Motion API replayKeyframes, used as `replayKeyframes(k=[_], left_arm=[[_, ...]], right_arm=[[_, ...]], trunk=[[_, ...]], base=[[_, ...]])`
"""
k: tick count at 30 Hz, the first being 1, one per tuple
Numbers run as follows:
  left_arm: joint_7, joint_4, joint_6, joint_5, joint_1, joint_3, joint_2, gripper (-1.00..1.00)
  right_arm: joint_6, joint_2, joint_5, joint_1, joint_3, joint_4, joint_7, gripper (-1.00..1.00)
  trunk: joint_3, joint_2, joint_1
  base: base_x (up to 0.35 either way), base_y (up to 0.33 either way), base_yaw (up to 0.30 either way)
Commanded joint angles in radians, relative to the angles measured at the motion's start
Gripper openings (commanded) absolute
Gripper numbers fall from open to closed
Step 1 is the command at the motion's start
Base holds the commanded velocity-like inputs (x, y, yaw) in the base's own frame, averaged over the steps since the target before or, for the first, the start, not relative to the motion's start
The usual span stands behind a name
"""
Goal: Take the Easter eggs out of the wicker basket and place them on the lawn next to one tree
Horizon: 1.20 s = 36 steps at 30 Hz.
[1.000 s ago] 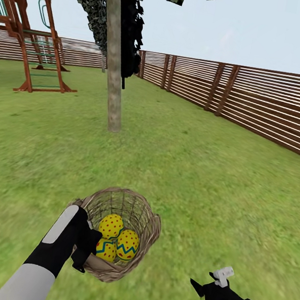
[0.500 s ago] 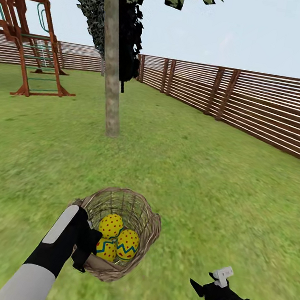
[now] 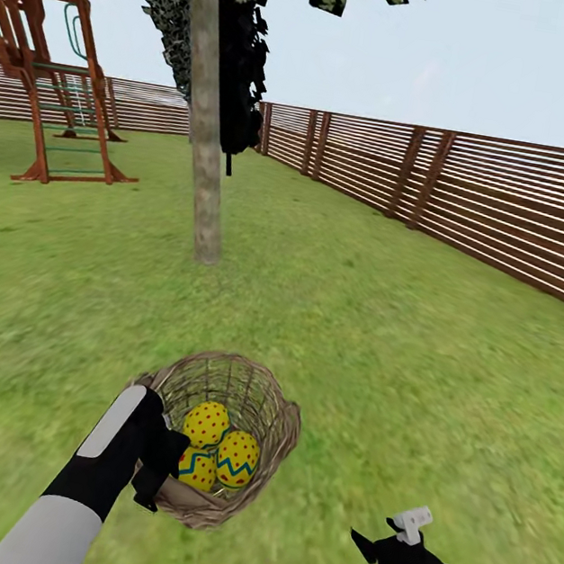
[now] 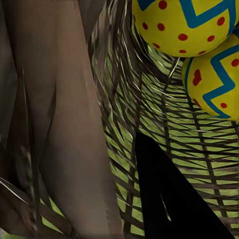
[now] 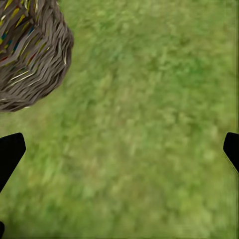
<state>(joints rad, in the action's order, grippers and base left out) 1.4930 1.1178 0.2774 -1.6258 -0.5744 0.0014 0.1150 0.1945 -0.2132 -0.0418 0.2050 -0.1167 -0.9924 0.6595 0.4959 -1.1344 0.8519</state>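
Plainly, all three eggs lay bunched low in the basket, which hung tilted with its mouth toward me, above the lawn. My left gripper was clamped on the basket's near rim, one finger inside the weave and one outside, as the left wrist view showed with two eggs just past the finger. The tree stood straight ahead and slightly left of the basket, well apart from it, its upright trunk meeting the grass beyond. So I judged the load still had to travel forward before any egg came out. My right gripper hung spread wide and empty, off to the basket's right and nearer to me, over bare grass.
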Motion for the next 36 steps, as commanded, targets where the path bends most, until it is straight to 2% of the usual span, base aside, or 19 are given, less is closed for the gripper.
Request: replayKeyframes(k=[1,10,20,36], left_arm=[[0.003,0.001,0.017,-0.002,-0.001,0.000,0.000,-1.00],[0.003,0.001,0.013,-0.002,-0.001,0.000,0.000,-1.00],[0.001,-0.001,0.019,-0.002,-0.001,0.005,0.000,-1.00],[-0.012,0.001,0.020,-0.003,-0.001,0.003,0.000,-1.00]], right_arm=[[0.006,0.001,-0.004,0.001,-0.003,-0.002,0.006,1.00],[0.005,0.002,-0.003,0.001,-0.004,-0.002,0.004,1.00],[0.005,0.001,-0.003,0.001,-0.004,-0.006,0.005,1.00],[0.006,0.001,-0.003,0.001,-0.004,-0.013,0.005,1.00]], trunk=[[0.001,-0.001,0.001],[0.001,-0.001,0.001],[0.004,-0.001,0.001],[0.006,-0.001,0.001]], base=[[0.338,0.000,0.015],[0.338,0.000,0.121],[0.338,0.000,0.242],[0.338,0.000,0.048]])
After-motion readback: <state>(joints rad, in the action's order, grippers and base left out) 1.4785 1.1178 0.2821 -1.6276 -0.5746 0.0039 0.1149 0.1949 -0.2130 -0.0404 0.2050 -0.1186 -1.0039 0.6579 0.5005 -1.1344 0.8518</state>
